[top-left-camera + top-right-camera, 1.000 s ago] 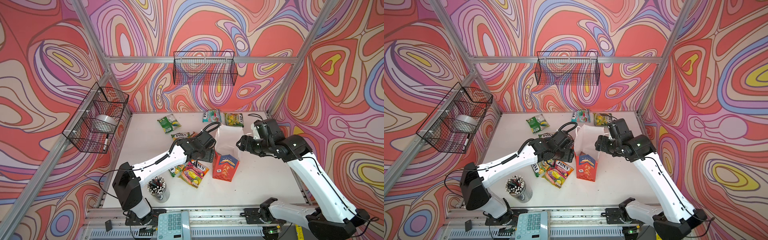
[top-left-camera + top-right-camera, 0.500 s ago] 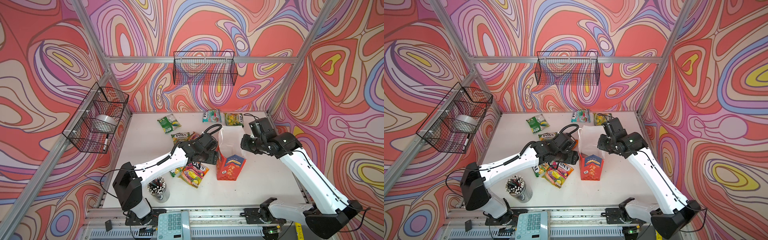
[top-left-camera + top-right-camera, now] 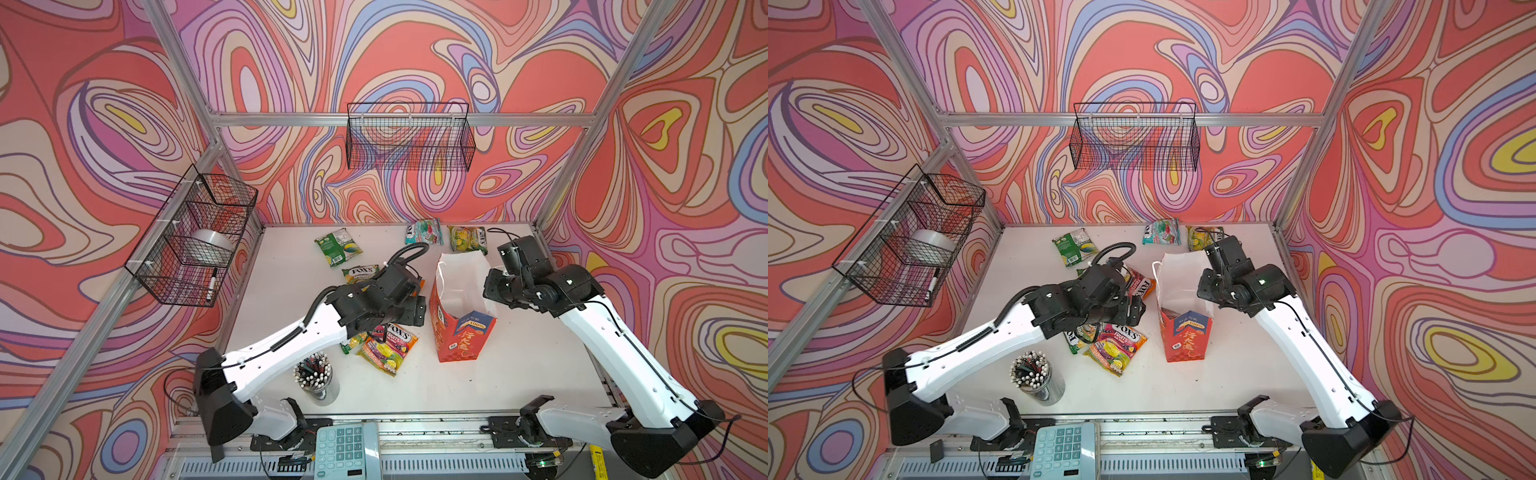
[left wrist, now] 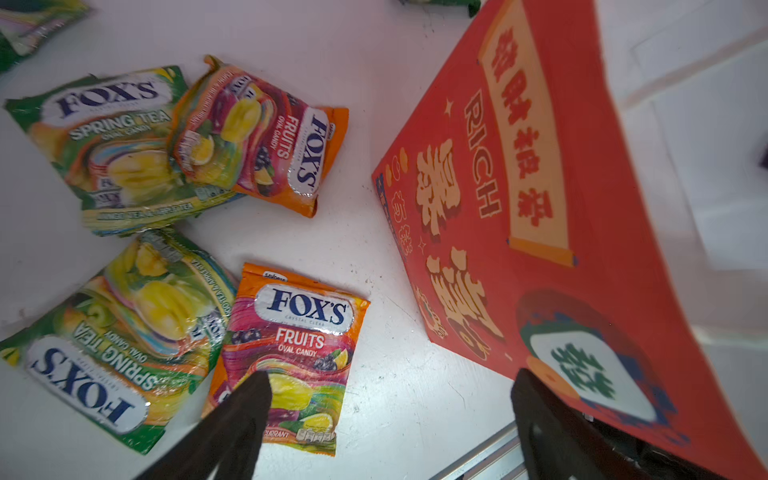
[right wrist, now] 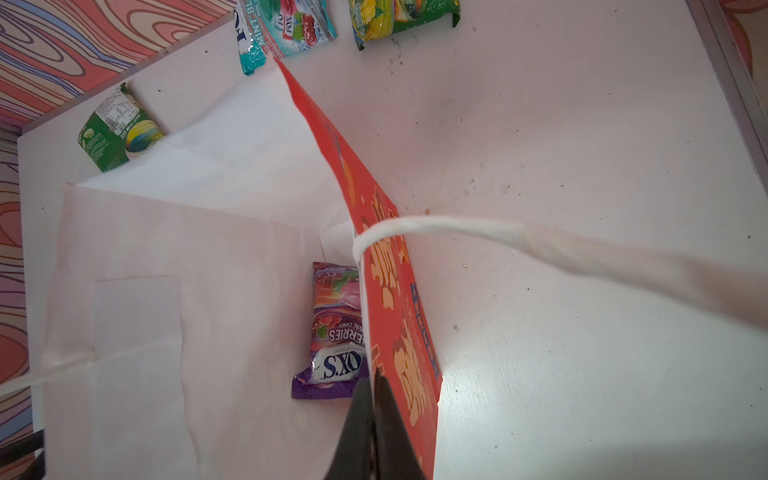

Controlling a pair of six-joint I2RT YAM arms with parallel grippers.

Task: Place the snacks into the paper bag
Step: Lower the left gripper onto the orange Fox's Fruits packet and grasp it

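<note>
Paper bag [image 3: 461,340] is standing open, its rim being pinched by the closed right gripper [image 5: 374,415], while the left gripper [image 4: 390,376], jaws spread, is hovering over an orange pouch [image 4: 295,345] beside it, needing a centred descent.

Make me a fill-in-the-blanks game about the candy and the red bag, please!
The candy pouch lying inside the bag is colored ___.
The right jaws are ___ on the bag's wall.
The left jaws stand ___ above an orange pouch.
Missing words: purple, shut, open.
</note>
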